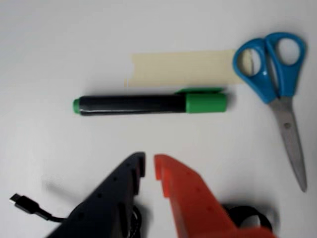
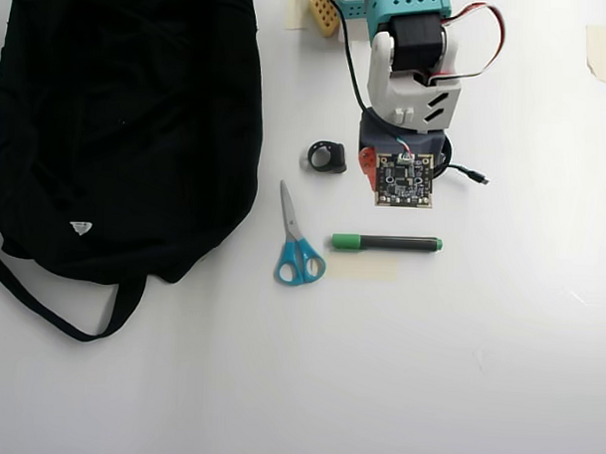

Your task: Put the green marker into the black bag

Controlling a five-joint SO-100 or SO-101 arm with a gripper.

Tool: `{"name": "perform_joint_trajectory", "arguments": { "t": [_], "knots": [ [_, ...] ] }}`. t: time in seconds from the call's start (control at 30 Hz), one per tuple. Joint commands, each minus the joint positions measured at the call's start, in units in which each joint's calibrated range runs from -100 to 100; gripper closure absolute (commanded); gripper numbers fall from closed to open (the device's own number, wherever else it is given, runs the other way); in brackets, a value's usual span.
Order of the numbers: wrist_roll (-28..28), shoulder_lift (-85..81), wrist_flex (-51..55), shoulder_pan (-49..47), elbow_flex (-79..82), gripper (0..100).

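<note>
Close downward wrist view; high overhead

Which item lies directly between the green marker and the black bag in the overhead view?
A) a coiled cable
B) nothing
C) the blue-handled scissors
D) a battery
C: in the overhead view the blue-handled scissors lie on the table left of the green marker, with the black bag further left beyond them.

No text can be read — the black bag's (image 2: 117, 131) small white tag (image 2: 80, 227) is too small.
</note>
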Motion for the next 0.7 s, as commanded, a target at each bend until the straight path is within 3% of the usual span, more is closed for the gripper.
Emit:
{"name": "perform_joint_trajectory", "arguments": {
  "t": [0.0,0.5,0.67],
  "knots": [
    [-0.17,-0.46,0.43,-0.35,-1.46,98],
    [-0.22,-0.46,0.43,-0.43,-0.29,98],
    [-3.47,-0.37,0.43,-0.58,-0.29,98]
  ]
}}
